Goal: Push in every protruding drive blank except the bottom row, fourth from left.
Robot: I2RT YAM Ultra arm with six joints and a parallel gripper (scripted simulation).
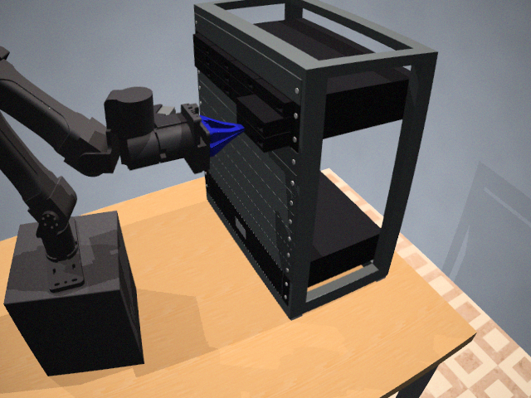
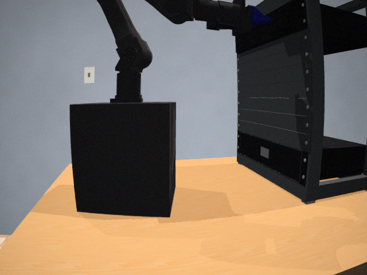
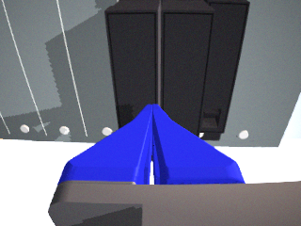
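Two drive blanks (image 1: pixel 262 110) (image 3: pixel 185 66) jut from the right side of the rack (image 1: pixel 309 184) (image 2: pixel 315 118) on the bench (image 1: pixel 244 360) (image 2: pixel 178 254), plain from top and wrist but lost in shadow in the exterior view. The empty end effector (image 1: pixel 242 127) (image 2: pixel 270 21) (image 3: pixel 151 113), fingertips pinched together, points toward them; whether it touches either cannot be told.
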